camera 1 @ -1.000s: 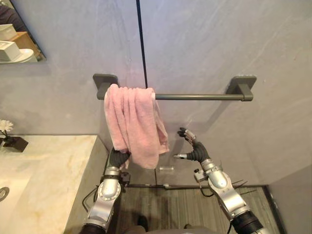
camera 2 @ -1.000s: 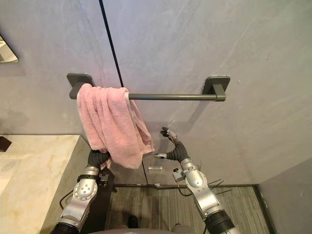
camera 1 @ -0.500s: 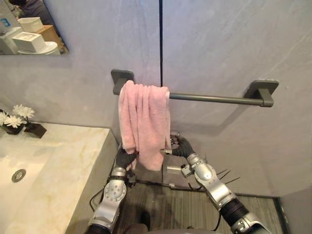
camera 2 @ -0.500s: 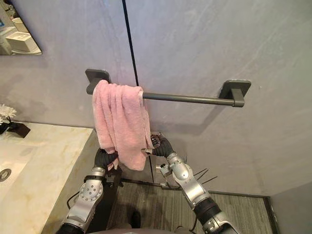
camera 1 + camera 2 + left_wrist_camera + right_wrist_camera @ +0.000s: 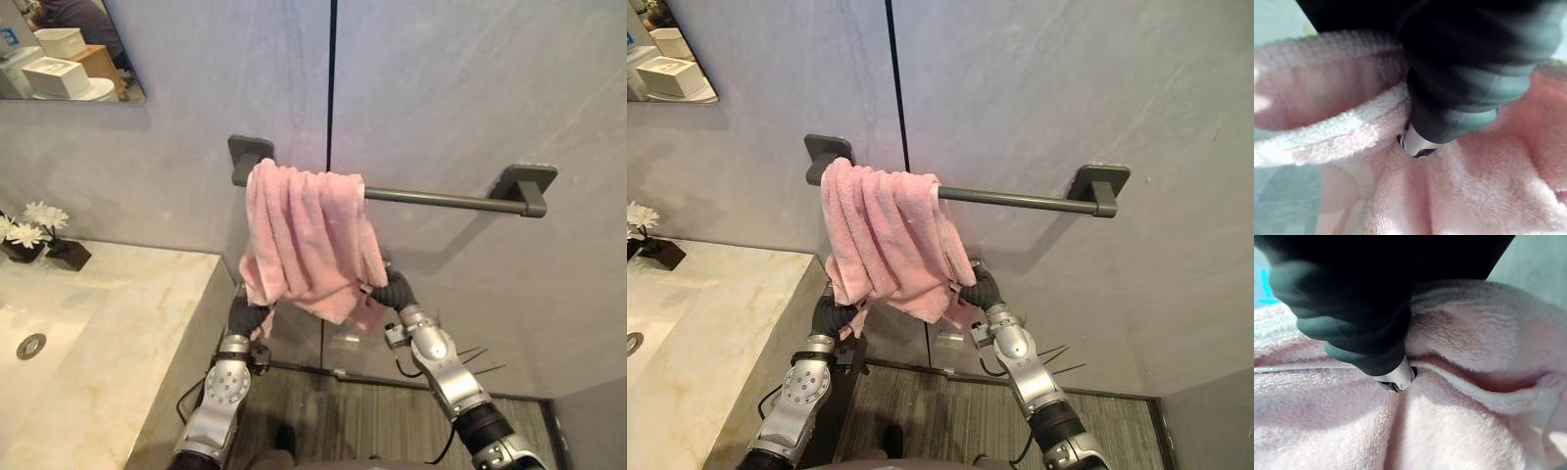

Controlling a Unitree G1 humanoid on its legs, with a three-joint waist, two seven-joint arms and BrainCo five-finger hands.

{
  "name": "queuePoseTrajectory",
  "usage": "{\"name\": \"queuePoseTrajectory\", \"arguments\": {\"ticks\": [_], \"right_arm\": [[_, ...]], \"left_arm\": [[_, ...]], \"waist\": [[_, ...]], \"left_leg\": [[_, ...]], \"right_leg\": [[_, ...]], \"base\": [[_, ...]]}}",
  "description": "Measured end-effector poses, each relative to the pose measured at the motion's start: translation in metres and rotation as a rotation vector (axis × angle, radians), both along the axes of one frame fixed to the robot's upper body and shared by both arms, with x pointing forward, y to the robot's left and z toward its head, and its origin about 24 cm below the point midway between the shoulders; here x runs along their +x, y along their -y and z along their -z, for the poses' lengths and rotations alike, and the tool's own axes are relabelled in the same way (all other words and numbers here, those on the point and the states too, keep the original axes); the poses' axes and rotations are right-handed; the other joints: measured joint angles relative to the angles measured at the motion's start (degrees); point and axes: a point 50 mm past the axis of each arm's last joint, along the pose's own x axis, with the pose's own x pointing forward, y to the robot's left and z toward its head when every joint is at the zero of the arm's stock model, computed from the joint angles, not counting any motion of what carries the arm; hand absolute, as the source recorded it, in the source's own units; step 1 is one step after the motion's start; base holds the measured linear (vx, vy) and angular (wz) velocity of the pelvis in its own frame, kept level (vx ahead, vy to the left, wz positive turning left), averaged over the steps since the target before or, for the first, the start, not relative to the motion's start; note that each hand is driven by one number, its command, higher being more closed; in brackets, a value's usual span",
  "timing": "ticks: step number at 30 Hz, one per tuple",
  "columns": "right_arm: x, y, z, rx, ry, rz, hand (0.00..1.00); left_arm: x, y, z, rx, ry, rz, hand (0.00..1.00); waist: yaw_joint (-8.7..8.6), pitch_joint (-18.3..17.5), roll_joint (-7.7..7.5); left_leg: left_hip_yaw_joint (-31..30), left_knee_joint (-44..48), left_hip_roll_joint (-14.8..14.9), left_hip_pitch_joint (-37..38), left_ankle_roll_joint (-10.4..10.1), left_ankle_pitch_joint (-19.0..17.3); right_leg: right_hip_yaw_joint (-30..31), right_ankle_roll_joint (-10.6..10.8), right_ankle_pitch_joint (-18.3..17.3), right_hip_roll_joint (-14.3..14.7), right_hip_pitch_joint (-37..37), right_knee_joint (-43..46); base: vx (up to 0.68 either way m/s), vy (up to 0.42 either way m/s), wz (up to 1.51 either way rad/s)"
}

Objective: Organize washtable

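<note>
A pink towel (image 5: 306, 235) hangs bunched over the left end of a dark grey wall rail (image 5: 446, 199). My left hand (image 5: 245, 316) is shut on the towel's lower left corner, beside the counter's side. My right hand (image 5: 393, 291) is shut on the lower right edge, so the bottom of the towel is spread between the two hands. In each wrist view the fingers are buried in pink terry cloth (image 5: 1459, 186) (image 5: 1449, 431).
A marble counter (image 5: 108, 323) with a sink drain (image 5: 30, 345) lies to the left. White flowers (image 5: 27, 224) stand at its back. A mirror (image 5: 59, 49) hangs above. The right part of the rail is bare, up to its bracket (image 5: 524, 184).
My right hand moved in from open beside the towel, closed on its lower right edge and pulled it out to the right. The camera shifted. The left hand kept its hold.
</note>
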Motion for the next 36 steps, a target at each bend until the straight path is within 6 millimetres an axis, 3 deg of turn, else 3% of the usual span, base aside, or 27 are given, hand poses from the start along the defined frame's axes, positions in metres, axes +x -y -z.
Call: {"name": "queuePoseTrajectory", "arguments": {"ticks": [5, 12, 15, 22, 28, 36], "right_arm": [[-0.015, 0.016, 0.001, 0.037, 0.005, 0.075, 1.0], [-0.024, 0.029, -0.001, 0.141, 0.032, 0.193, 1.0], [-0.027, 0.032, 0.002, 0.157, 0.019, 0.218, 1.0], [-0.028, 0.034, 0.018, 0.184, -0.047, 0.252, 1.0], [-0.016, 0.024, 0.021, 0.237, -0.073, 0.247, 1.0], [-0.015, 0.014, 0.03, 0.249, -0.118, 0.226, 1.0]], "left_arm": [[0.0, 0.011, -0.006, -0.035, 0.022, 0.052, 1.0], [-0.002, 0.028, -0.015, -0.114, 0.064, 0.094, 1.0], [-0.002, 0.03, -0.014, -0.135, 0.055, 0.118, 1.0], [-0.005, 0.034, 0.009, -0.201, -0.056, 0.129, 1.0], [-0.009, 0.03, 0.03, -0.281, -0.155, 0.086, 1.0], [-0.014, 0.026, 0.048, -0.384, -0.224, -0.01, 1.0]], "waist": [[-0.34, 0.02, -0.04], [-3.06, 0.04, -0.06], [-3.37, 0.04, -0.05], [-3.64, 0.08, 0.09], [-3.5, 0.59, 1.07], [-3.27, 0.94, 1.73]], "left_leg": [[1.0, -0.01, -0.21, 0.77, -0.01, -0.03], [3.35, -0.02, -0.02, 0.99, -0.21, -1.01], [4.55, -0.01, 0.06, 0.86, -0.21, -1.45], [5.22, 0.0, -0.19, 1.03, -0.22, -1.68], [5.26, -0.02, -0.21, 1.76, -0.17, -1.76], [4.84, -0.06, -0.24, 2.44, -0.46, -2.01]], "right_leg": [[0.81, -0.01, 0.02, 0.01, -0.04, 0.0], [3.18, 0.51, 0.14, -0.02, -1.06, -0.19], [4.43, 0.46, 0.12, -0.07, -1.92, -0.13], [5.13, 0.59, 0.53, -0.05, -1.8, -0.51], [5.07, 0.53, 0.52, 0.0, -0.82, -0.92], [4.78, 0.69, 0.22, -0.03, 0.13, -1.03]], "base": [[-0.03, -0.004, -0.1], [-0.03, 0.002, -0.17], [0.0, 0.008, -0.22], [0.03, -0.001, -0.05], [0.01, -0.006, 0.0], [-0.02, -0.004, 0.02]]}}
